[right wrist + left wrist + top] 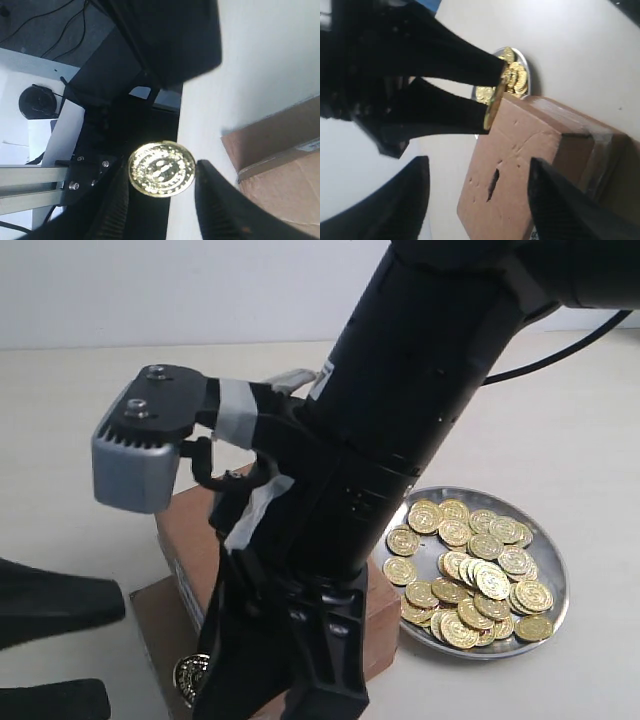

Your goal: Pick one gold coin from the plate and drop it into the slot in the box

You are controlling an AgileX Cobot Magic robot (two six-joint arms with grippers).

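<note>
My right gripper is shut on a gold coin, held by its rim between the two fingers. In the left wrist view the coin shows edge-on, above the edge of the brown box on the plate's side, away from the box slot. The silver plate with several gold coins lies right of the box. My left gripper is open and holds nothing; it faces the box top, and its fingers show at the lower left.
The right arm slants across the middle and hides most of the box top in the exterior view. A flat brown cardboard sheet lies under the box. A black cable runs over the pale table behind.
</note>
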